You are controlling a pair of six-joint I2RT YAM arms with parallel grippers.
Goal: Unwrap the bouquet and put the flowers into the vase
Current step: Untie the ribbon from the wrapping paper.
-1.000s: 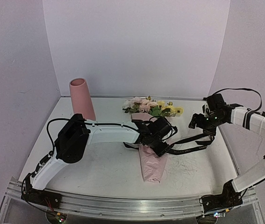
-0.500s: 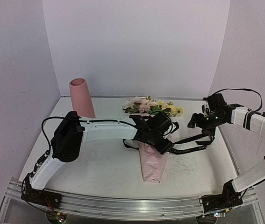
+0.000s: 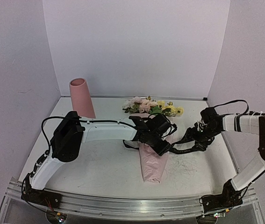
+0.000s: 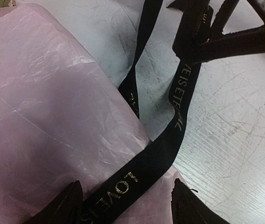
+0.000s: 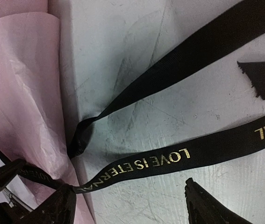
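Black ribbon crosses pink paper at centre, between the left gripper fingers, spread wide. The right gripper, at three o'clock, is spread too and seemingly holds nothing. The flowers lie toward twelve, the vase at ten.

Pink vase; pink-lilac paper; black ribbon, gold lettering; pink, cream, yellow flowers.
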